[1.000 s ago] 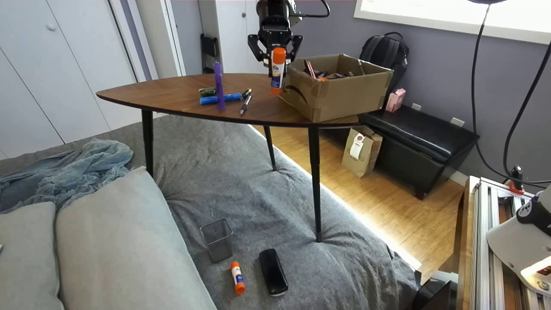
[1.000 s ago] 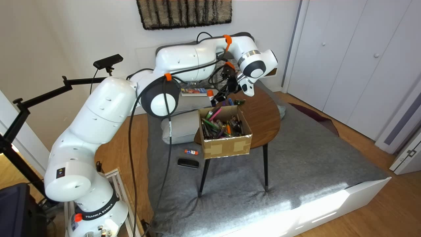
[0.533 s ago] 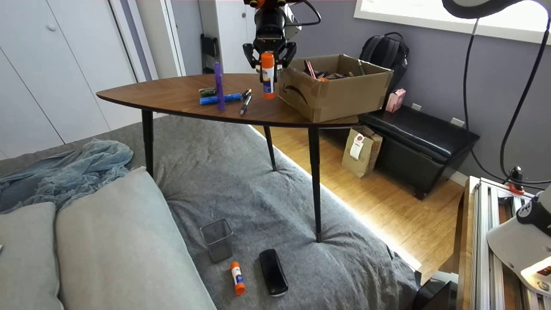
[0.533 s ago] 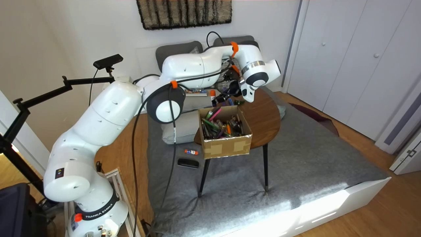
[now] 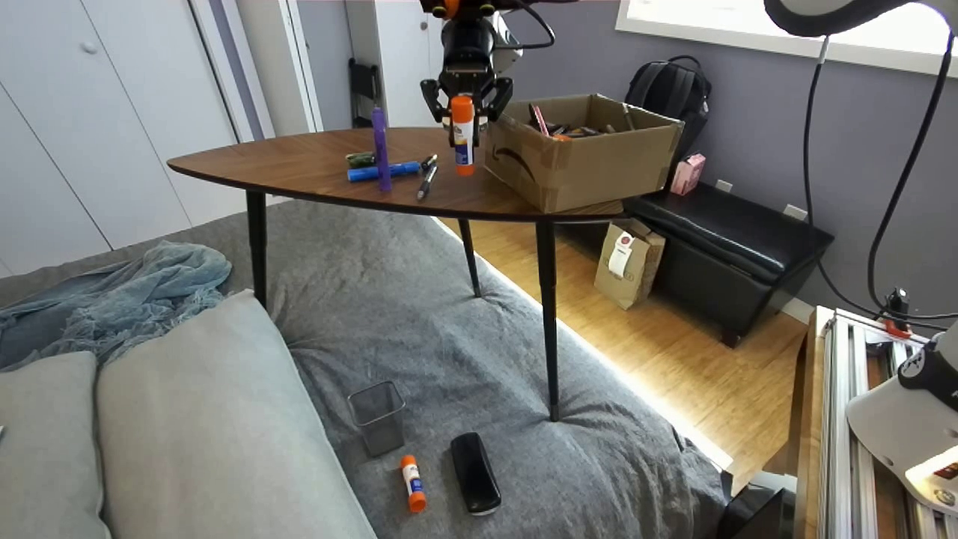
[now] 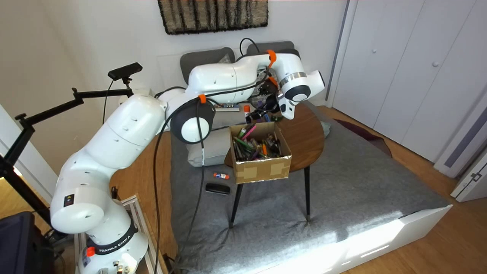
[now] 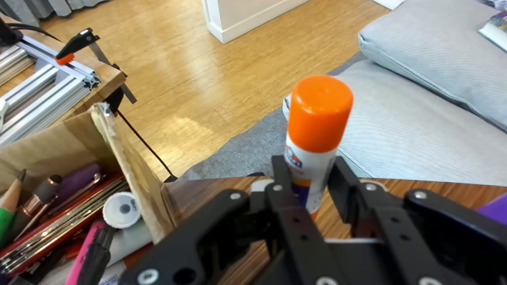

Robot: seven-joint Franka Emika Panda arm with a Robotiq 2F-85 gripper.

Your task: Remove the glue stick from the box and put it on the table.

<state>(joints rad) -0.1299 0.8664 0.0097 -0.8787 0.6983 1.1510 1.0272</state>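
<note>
the black jaws grip a slim orange-and-white cylindrical glue stick (image 7: 315, 140), nearly upright, over the brown wooden leaf-shaped desk (image 5: 277, 161), outside the open brown cardboard box (image 5: 615, 172) and just beside it; whether the stick's base touches the desk, i cannot tell.
</note>
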